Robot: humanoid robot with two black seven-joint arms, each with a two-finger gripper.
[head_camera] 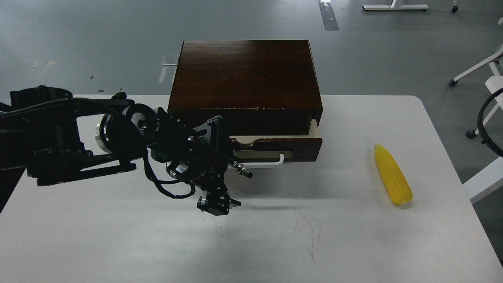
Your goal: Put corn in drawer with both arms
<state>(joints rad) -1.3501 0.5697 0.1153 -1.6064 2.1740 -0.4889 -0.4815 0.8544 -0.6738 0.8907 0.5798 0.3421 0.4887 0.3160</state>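
**Drawer barely ajar as left arm works at the handle, corn waits to the right**

While the drawer (275, 147) of the dark wooden box (243, 78) stands only slightly pulled out, a thin strip of pale inner side showing at its right corner, the robot's left arm (70, 137) reaches in from the left edge of the head view and crowds the drawer front. Its gripper (218, 204) hangs low over the white counter (275, 236), below and to the left of the white bar handle (267, 162); seen dark and nearly end-on, its fingers cannot be told apart, so whether it is spread or closed cannot be told. Nothing appears held in it.

The corn (392, 175) lies on its side on the counter well to the right of the box, pointed end away from the robot, untouched. The right arm is not in view.

Judged from this one view, the step in hand is opening the drawer, and the gap looks too narrow for the cob. Doing it well likely means hooking the handle near its middle and drawing straight toward the robot, so the box does not skid or twist on the smooth counter. The opening should clear the cob's length before the right arm goes for the corn, which may roll if nudged.
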